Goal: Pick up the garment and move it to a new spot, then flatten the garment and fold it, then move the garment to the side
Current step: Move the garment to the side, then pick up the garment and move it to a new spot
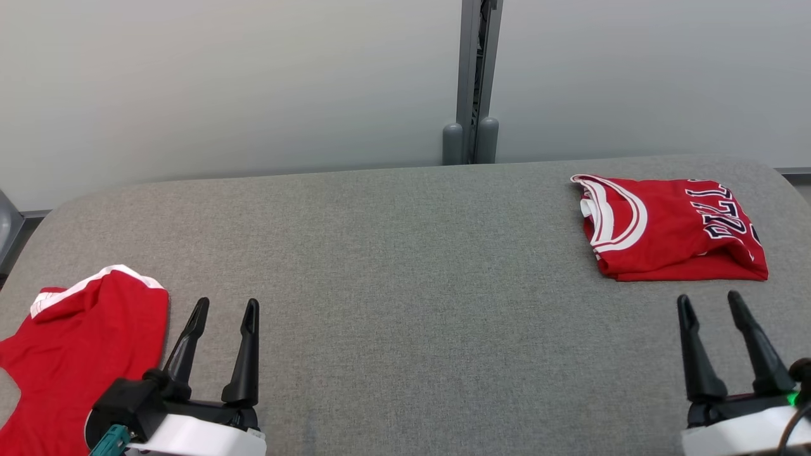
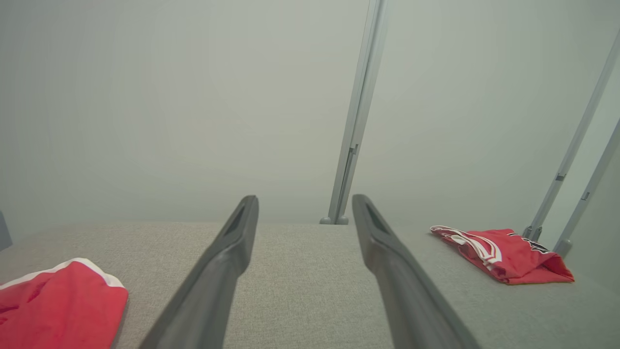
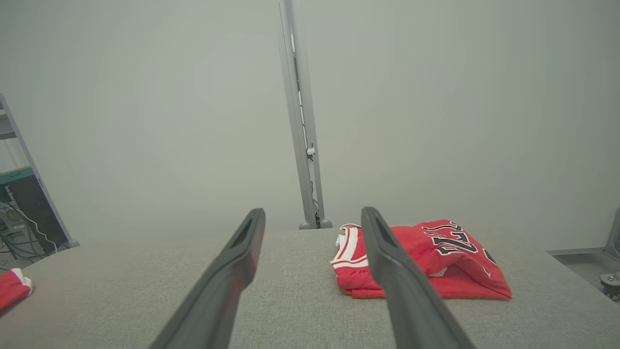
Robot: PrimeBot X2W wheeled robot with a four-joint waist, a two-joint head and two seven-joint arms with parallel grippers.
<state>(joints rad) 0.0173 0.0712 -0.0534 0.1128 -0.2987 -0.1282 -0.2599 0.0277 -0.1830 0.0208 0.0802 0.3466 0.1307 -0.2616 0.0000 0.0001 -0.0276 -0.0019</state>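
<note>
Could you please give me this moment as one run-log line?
left end effector: open, empty | right end effector: open, empty | folded jersey: far right | loose garment: near left

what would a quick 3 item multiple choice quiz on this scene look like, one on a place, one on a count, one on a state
1. Where on the table is the folded jersey?
A. far right
B. near left
C. centre

2. How many red garments lie on the table?
A. one
B. two
C. three

3. What state are the left gripper and right gripper in?
A. both open and empty
B. left shut on cloth
C. both shut

Answers:
1 A, the head view shows it by the table's far right corner.
2 B, there is the folded jersey plus a loose garment at the near left.
3 A, each pair of fingers stands apart with nothing between them.
</note>
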